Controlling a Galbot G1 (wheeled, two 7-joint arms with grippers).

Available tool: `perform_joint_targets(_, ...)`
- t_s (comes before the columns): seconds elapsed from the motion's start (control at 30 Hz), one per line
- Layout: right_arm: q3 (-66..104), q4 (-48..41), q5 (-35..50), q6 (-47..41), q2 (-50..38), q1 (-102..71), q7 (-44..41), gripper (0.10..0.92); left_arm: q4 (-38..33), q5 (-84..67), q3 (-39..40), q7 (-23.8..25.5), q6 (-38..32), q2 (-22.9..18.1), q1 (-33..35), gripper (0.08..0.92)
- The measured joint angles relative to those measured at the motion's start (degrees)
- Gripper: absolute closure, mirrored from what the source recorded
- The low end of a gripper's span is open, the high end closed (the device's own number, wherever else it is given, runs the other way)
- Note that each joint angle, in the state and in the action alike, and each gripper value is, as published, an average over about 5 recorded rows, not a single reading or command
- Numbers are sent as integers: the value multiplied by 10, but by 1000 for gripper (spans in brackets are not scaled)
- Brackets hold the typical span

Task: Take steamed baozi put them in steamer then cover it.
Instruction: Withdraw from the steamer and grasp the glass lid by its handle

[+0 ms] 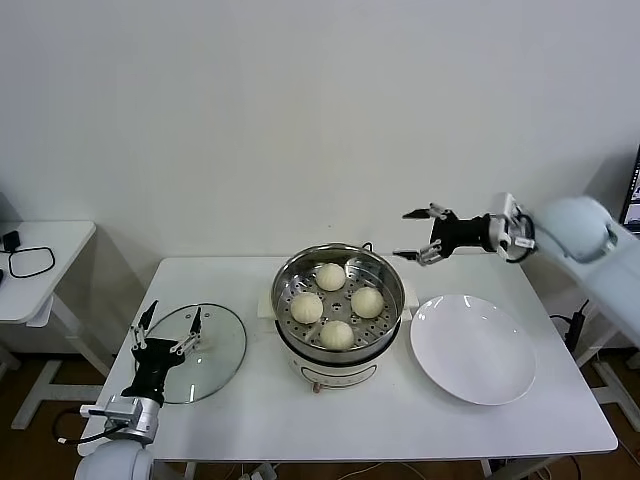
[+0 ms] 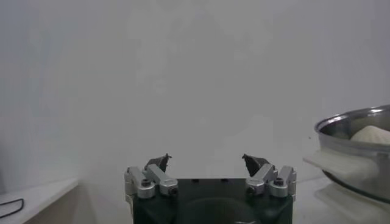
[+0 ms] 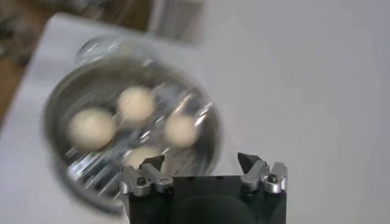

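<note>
Four cream-white steamed baozi [image 1: 337,291] lie on the perforated floor of the shiny steel steamer [image 1: 290,275] at the table's middle; the right wrist view shows them blurred [image 3: 135,102]. The steamer is uncovered. The glass lid [image 1: 215,350] lies flat on the table to the steamer's left. My left gripper [image 1: 168,328] is open and empty, raised well above the lid's left part. My right gripper [image 1: 421,233] is open and empty, raised in the air to the right of the steamer's rim. The left wrist view shows the steamer's edge [image 2: 356,137].
A large white plate [image 1: 472,348] with nothing on it lies right of the steamer. The steamer stands on a cream-white base [image 1: 335,375]. A side table [image 1: 45,265] with a black cable stands at far left. A white wall is behind.
</note>
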Motion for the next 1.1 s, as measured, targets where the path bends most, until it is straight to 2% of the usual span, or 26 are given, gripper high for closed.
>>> perform_joint_targets(0.3,277,97,-16,68,83,-309,205,203,9,10,22,-9,-16,6,-13,177)
perform_joint_targets(0.53,380,158,-75,128,192,-485,312,203,19,16,32,-20,-38,7,-16,177)
perform_joint_targets(0.87,434,205,-151,209,325,-639,403,203,38,72,31,-36,-82,14,-4,177)
perform_joint_targets(1.1,445,219,-179,233,376,-684,429,203,76,216,16,-75,-143,27,3,177)
